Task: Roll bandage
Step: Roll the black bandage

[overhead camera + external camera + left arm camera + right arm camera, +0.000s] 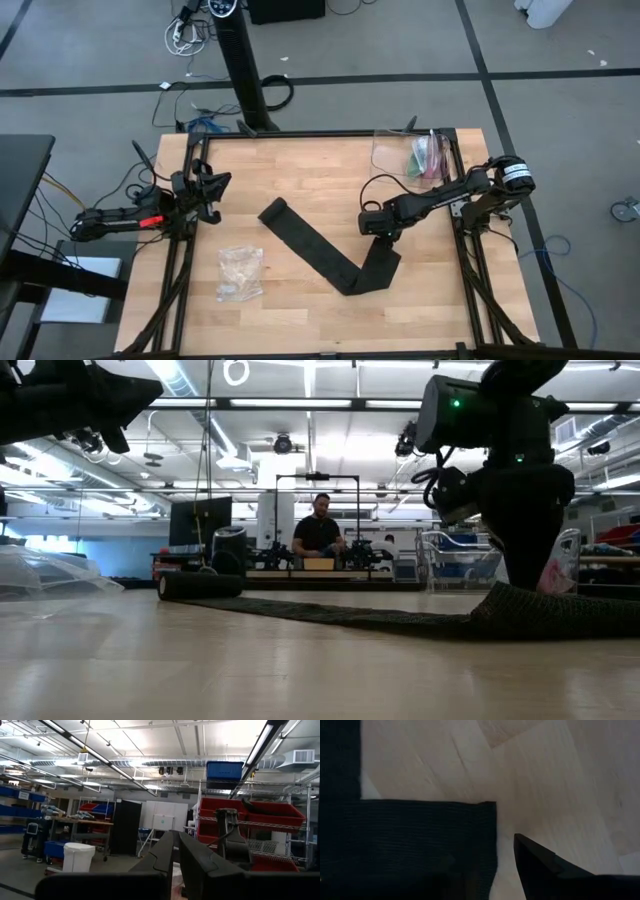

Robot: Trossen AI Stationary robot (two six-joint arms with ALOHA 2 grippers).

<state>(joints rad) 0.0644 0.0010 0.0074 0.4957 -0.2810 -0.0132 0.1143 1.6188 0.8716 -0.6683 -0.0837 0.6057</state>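
Observation:
The bandage [320,255] is a long dark charcoal strip lying flat on the wooden table in a V shape. Its left end [200,585] looks thick, like a small roll. My right gripper [376,226] is low over the strip's right end [445,835], fingers pointing down and open. One finger [535,865] stands on bare wood just past the end edge; the other is lost against the dark fabric. My left gripper [212,188] waits at the table's left edge, raised, level and shut [175,845]. My right gripper comes down from above over the bandage's right end [505,605], which humps up a little under it. I cannot tell whether a finger touches the fabric: the fabric is as dark as the fingers.
A small clear plastic bag [240,272] lies near the table's front left. A second clear bag with coloured things [420,155] stands at the far right corner. Bare wood lies between the strip's two legs and along the far side. A person [320,530] sits in the room behind.

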